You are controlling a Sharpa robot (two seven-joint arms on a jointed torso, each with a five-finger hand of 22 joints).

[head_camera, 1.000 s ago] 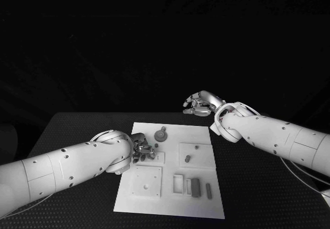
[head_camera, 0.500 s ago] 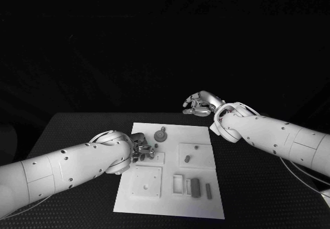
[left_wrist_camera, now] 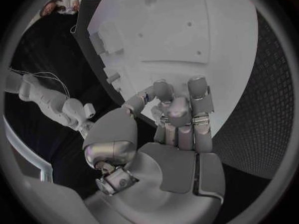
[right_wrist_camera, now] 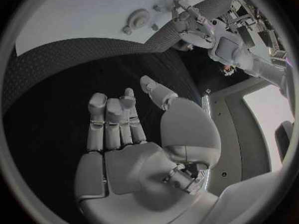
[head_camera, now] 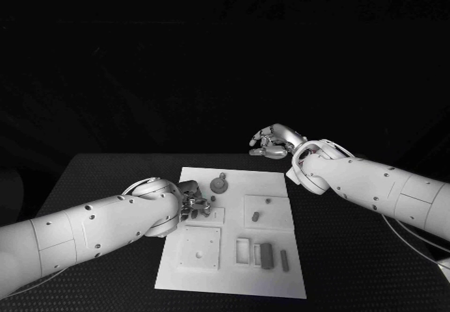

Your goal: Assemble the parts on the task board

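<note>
The white task board [head_camera: 235, 273] lies in the middle of the table and also shows in the wrist views [left_wrist_camera: 206, 30] [right_wrist_camera: 69, 20]. On it are a round grey part [head_camera: 218, 184] [right_wrist_camera: 137, 19], a few small pegs [head_camera: 268, 200] [head_camera: 255, 214] and two grey bars [head_camera: 267, 255] [head_camera: 284, 259]. My left hand [head_camera: 195, 203] [left_wrist_camera: 177, 117] hangs over the board's left edge with its fingers curled in toward the thumb; they seem to hold a part. My right hand [head_camera: 272, 143] [right_wrist_camera: 124, 124] is raised beyond the board's far edge, fingers apart from the thumb, holding nothing.
A raised white square plate [head_camera: 199, 247] and a white frame [head_camera: 243, 250] sit at the board's near end. Another square plate [head_camera: 267, 211] lies at mid board. Black table [head_camera: 112, 175] surrounds the board on all sides.
</note>
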